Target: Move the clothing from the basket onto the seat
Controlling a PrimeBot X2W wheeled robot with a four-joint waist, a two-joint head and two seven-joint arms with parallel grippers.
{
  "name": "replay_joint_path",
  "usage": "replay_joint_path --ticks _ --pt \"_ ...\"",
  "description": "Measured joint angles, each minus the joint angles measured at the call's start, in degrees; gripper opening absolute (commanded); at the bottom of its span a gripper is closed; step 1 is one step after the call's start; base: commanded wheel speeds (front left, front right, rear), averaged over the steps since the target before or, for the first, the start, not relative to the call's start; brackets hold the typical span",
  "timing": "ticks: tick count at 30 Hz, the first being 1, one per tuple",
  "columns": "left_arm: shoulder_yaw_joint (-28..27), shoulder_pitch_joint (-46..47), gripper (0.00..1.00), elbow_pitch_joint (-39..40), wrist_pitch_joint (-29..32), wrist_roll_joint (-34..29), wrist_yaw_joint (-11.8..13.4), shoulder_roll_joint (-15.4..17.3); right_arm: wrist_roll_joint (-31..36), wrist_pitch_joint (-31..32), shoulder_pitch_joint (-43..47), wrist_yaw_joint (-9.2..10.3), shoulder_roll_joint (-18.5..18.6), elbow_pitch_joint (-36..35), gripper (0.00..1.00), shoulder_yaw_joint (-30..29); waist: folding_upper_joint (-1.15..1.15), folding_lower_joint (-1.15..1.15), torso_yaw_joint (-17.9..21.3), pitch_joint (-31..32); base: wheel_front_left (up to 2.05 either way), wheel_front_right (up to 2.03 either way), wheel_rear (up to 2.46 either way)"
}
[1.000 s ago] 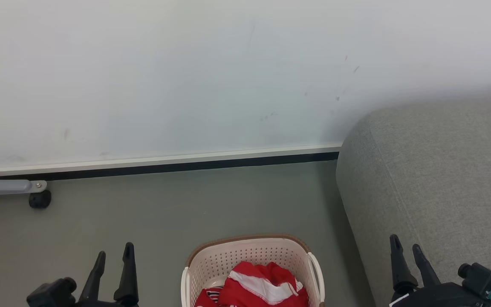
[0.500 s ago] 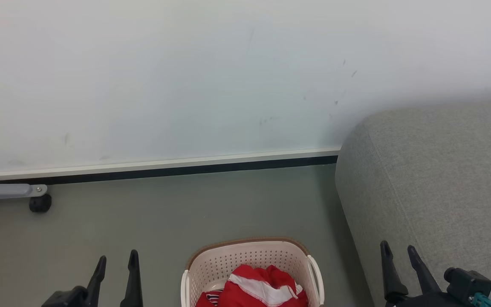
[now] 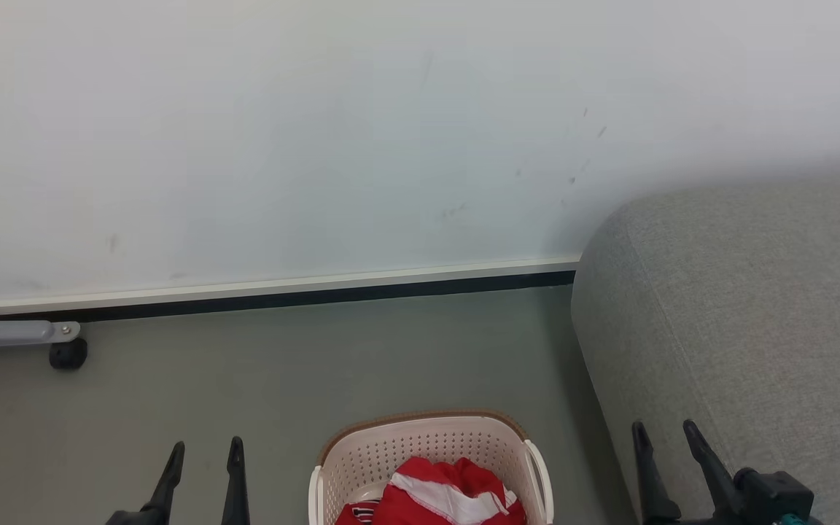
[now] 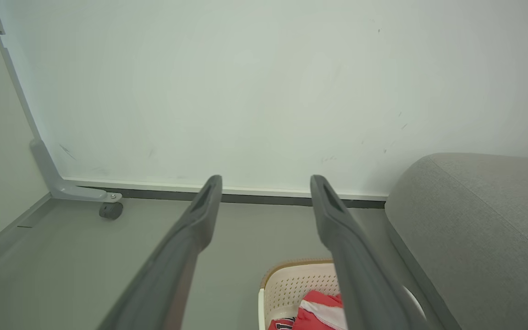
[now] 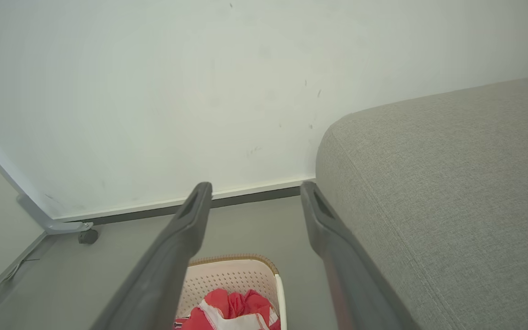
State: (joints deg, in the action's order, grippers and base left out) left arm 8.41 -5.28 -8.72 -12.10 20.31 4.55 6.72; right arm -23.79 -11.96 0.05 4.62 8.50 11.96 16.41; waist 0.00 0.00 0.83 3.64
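Note:
The cream basket (image 3: 427,443) with a brown rim stands on the grey floor at the bottom centre of the head view, holding the red clothing (image 3: 449,492) with white trim. The grey seat (image 3: 748,313) fills the right side, beside the basket. My left gripper (image 3: 205,450) hangs open left of the basket, holding nothing. My right gripper (image 3: 664,430) is open in front of the seat's side. The left wrist view shows the basket (image 4: 291,284), clothing (image 4: 319,314) and seat (image 4: 475,229). The right wrist view shows the basket (image 5: 227,277), clothing (image 5: 234,307) and seat (image 5: 452,183).
A white wall (image 3: 318,131) with a dark baseboard (image 3: 281,297) runs behind the basket. At the far left a grey metal leg with a black caster (image 3: 68,354) stands on the floor. Bare grey floor (image 3: 281,372) lies between wall and basket.
The head view has shifted: wall marks, baseboard and basket sit lower now. Both grippers show lower in the picture and closer to its centre. The clothing lies the same in the basket.

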Motion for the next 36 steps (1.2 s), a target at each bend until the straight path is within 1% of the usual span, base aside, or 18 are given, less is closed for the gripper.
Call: replay_joint_path --ticks 12,36 --pt "1.1 -0.9 1.0 0.4 -2.2 -8.1 0.6 0.1 8.7 -2.3 0.5 1.11 0.7 -0.6 1.0 2.6 0.0 0.0 0.2 0.3 0.0 0.0 0.0" --pt "0.3 -0.9 1.0 -0.1 -2.2 -8.3 0.5 0.0 8.8 -2.3 0.6 1.08 0.6 -0.6 1.0 2.2 0.0 0.0 0.2 0.0 0.0 0.0 0.0"
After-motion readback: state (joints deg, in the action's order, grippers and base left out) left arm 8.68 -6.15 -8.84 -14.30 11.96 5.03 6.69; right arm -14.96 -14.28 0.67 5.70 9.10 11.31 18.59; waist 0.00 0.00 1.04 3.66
